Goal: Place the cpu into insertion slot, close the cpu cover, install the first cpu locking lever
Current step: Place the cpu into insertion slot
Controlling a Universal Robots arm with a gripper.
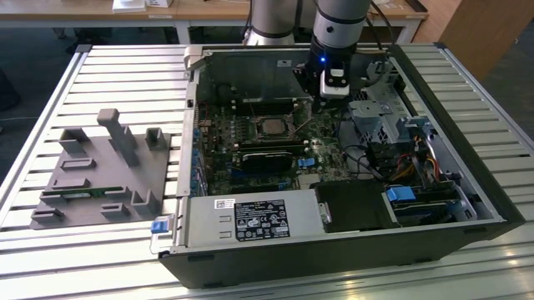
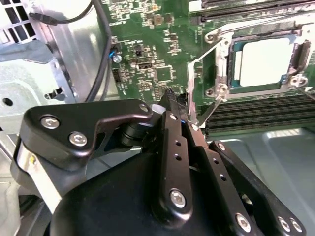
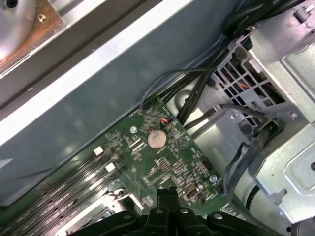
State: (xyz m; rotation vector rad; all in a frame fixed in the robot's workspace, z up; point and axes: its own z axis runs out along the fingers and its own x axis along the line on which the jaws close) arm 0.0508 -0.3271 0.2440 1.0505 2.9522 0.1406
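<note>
Fingers [image 2: 172, 132] are clenched together on nothing, tips just beside the thin cpu locking lever [image 2: 206, 109]. The cpu [image 2: 261, 61] sits in the insertion slot [image 2: 301, 53], with the cpu cover [image 2: 224, 64] apparently down over it. You'd do well to push the lever steadily, so it can't spring off.

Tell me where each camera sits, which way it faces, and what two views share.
Exterior view: off the arm, high over the open computer case, looking down into it; the arm and gripper show.
Second wrist view: on the arm, looking along the gripper at the cpu on the motherboard.
First wrist view: on the arm, looking past the gripper at the coin cell and case wall.
Shared: the exterior and second wrist views both show the cpu.
</note>
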